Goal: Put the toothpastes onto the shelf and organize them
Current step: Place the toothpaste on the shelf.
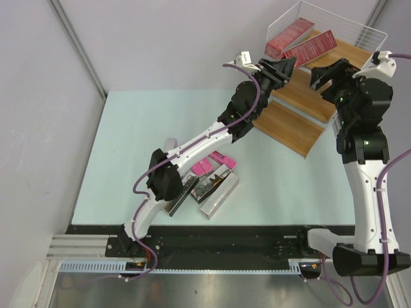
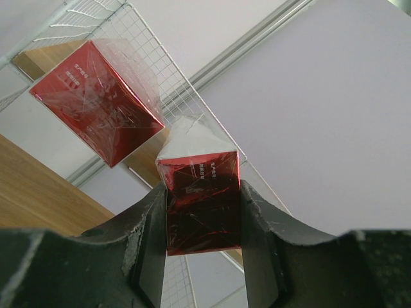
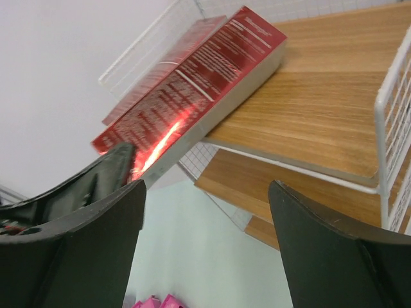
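Two dark red toothpastes lie on the top board of the shelf. The near one overhangs the board's edge, and my left gripper is shut on its end. In the left wrist view that carton sits squeezed between both fingers, with the other red carton up to the left. My right gripper hangs open beside the shelf with nothing in it. Its own view shows the held carton on the board. Pink cartons and silver-grey cartons lie on the table.
The shelf's white wire basket rims the top board. Two lower wooden boards step down toward the table. My left arm stretches over the loose cartons. The two grippers are close together at the shelf's front.
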